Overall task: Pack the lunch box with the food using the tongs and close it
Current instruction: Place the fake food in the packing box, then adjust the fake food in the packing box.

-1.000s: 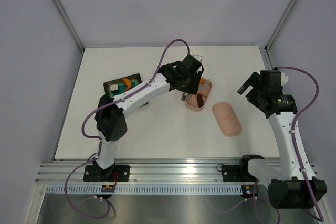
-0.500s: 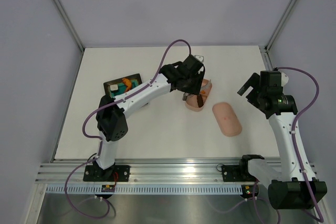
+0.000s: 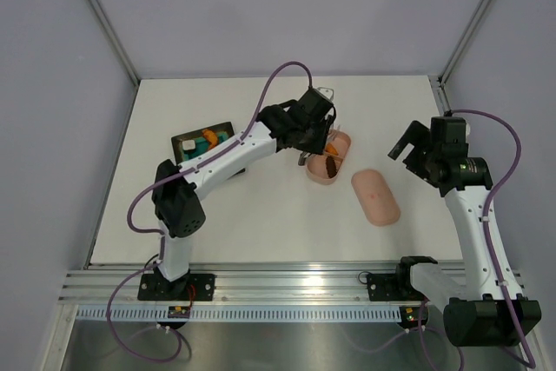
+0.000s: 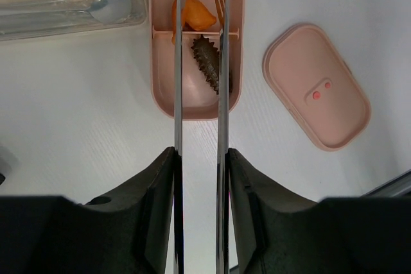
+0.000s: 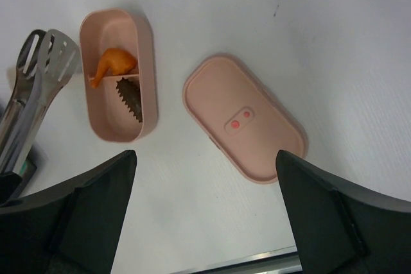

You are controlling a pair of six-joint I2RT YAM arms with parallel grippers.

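Salmon-pink oval plastic lunch box sits uncovered on the white counter near the middle of the overhead frame, just below the left jaws in that picture. From the left wrist we see those left jaws drawn in narrow on the long silvery metal tongs. Their black fingers press on the outer sides of the two thin arms at the bottom of the frame. The arms run upward side by side, a gap between them, across the lunch box to the top edge. Whether their tips touch the box we cannot tell.

A thin divider splits the box in two. The orange piece of food lies in the upper compartment against the divider. The dark brown ridged piece lies in the lower compartment, partly under the right-hand tong arm.

The matching pink oval lid lies flat on the counter to the right of the box, apart from it, with two red-pink spots facing up.

The right jaws are spread wide above the counter. In the right wrist view their fingers fill the lower corners. The lid lies between them at centre, the lunch box is at upper left, and the tongs are at the left edge beside it.

A pale translucent rectangular case with a spoon inside lies at the upper left of the left wrist frame, just beside the box. A dark tray with a teal mat sits left of centre in the overhead frame, with orange bits on it.
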